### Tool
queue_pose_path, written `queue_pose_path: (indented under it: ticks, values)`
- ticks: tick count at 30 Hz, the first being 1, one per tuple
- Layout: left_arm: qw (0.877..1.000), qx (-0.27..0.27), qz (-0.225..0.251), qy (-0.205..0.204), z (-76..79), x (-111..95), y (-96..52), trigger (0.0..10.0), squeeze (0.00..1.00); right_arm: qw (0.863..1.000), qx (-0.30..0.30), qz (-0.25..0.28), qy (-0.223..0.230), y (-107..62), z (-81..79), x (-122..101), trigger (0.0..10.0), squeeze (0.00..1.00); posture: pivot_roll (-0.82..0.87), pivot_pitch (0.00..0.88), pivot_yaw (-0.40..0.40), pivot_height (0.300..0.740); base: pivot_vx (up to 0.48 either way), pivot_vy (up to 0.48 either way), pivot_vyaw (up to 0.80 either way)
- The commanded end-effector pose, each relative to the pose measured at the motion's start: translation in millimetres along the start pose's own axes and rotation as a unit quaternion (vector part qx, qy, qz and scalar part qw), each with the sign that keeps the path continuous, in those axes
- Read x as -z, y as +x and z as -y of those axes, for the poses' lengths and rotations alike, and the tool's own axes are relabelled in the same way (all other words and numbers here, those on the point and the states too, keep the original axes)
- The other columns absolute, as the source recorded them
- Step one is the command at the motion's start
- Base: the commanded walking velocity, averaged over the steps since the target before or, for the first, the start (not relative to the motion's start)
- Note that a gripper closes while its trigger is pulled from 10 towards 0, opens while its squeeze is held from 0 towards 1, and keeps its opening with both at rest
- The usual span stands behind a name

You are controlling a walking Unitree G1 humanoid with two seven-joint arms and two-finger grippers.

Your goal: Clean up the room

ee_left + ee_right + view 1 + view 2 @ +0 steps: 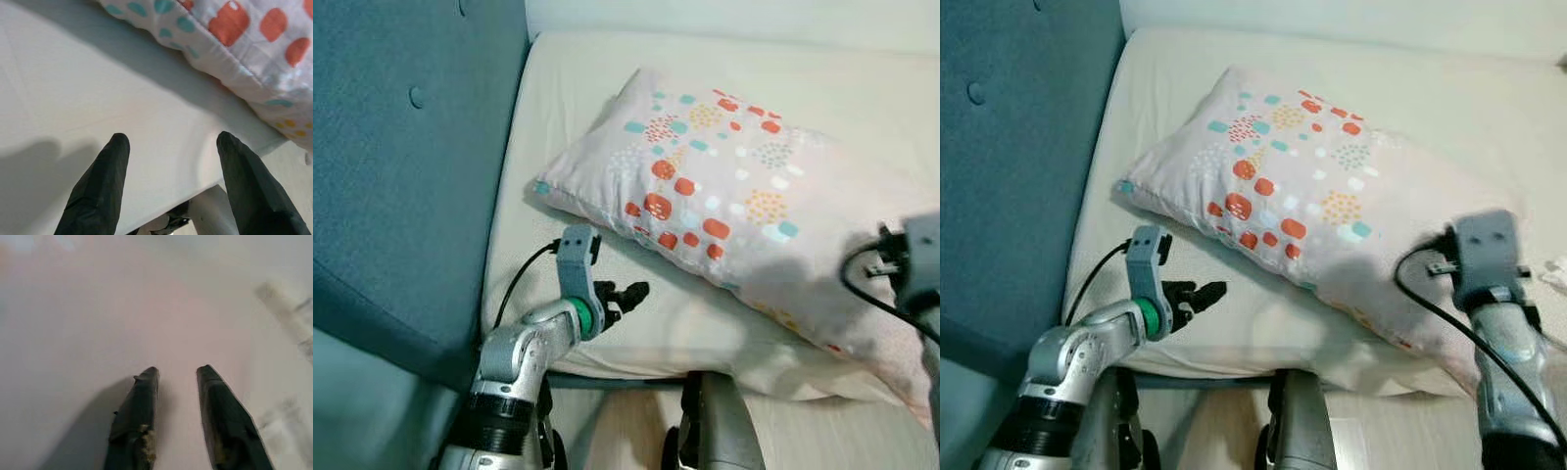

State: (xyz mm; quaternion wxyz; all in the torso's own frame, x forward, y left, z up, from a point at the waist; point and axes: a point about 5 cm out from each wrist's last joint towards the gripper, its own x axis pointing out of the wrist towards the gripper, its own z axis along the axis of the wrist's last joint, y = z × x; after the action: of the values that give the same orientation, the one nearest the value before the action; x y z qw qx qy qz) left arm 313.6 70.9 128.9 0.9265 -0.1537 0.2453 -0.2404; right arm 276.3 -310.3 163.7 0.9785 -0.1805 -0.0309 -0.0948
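Pillow [724,186] sits diagonally on the cream mattress [578,108], pale pink with orange, teal and yellow blotches. One corner points toward the teal padded headboard [411,166] along the mattress's left edge; the opposite end runs down to the mattress's near edge on the right. It lies flat, nothing on top of it.

Left gripper [625,297] hovers low over bare sheet near the mattress's near edge, just short of the pillow's long near side. Left wrist view: fingers [100,186] spread well apart, nothing between them, pillow seam just ahead, no contact with it.

Right gripper [177,377] is over the pillow's right end, close to the near-right part of the mattress. Right wrist view: the two black fingertips [142,401] sit a narrow gap apart against pale pinkish fabric, no fold visibly pinched between them. Whether the tips press into the cloth can't be told.

Black cable [1440,323] loops off the right wrist.
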Motion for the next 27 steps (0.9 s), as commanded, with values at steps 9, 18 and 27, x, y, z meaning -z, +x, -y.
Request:
queue_pose_path:
  ticks: [9, 18, 27]
  values:
    - [1.000, -0.025, -0.014, 0.000, -6.3, 8.4, 5.7, 10.0, 0.00, 0.979, -0.140, -0.146, -0.031, -30.0, -23.5, 36.5, 10.0, 1.00, 0.04, 0.222, -0.030, 0.570, 0.000, 0.000, 0.00]
    - [0.999, -0.032, -0.015, -0.001, -7.0, 11.3, 5.8, 10.0, 0.00, 0.954, -0.171, -0.208, -0.134, -37.0, -20.2, 55.9, 10.0, 1.00, 0.05, 0.219, -0.041, 0.570, 0.000, 0.000, 0.00]
    - [0.999, -0.035, -0.013, -0.004, -7.9, 11.9, 7.1, 10.0, 0.00, 0.927, -0.160, -0.245, -0.236, -33.0, -11.9, 67.4, 10.0, 0.00, 0.05, 0.217, -0.039, 0.570, 0.000, 0.000, 0.00]
